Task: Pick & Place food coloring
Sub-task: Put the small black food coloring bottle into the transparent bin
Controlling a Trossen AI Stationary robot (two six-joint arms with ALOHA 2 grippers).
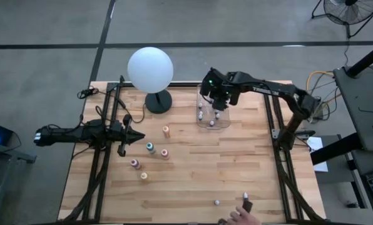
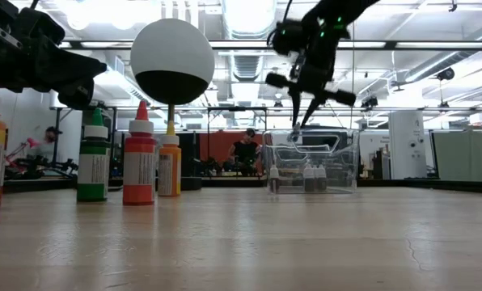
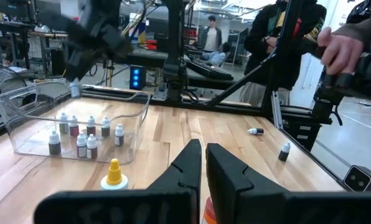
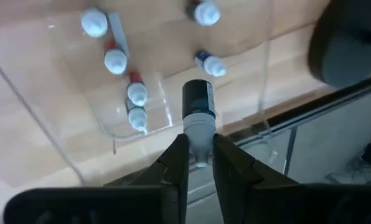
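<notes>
STEP: placing, judged | right hand [image 4: 198,163] clamped on the white cap of a small dark dropper bottle [image 4: 198,101], poised over the clear plastic bin [image 1: 213,122] | NEXT: lower and release inside its walls, clear of bottles within | left hand [image 1: 135,136] closed, empty, well away from the bin near loose colored bottles [image 1: 150,148] on the worktop [image 1: 193,175]

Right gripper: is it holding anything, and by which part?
Yes. The right gripper pinches a small dark bottle by its white cap end, over the clear bin.

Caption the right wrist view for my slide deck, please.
Right gripper holds a small dark bottle by its cap above the clear bin.
</notes>
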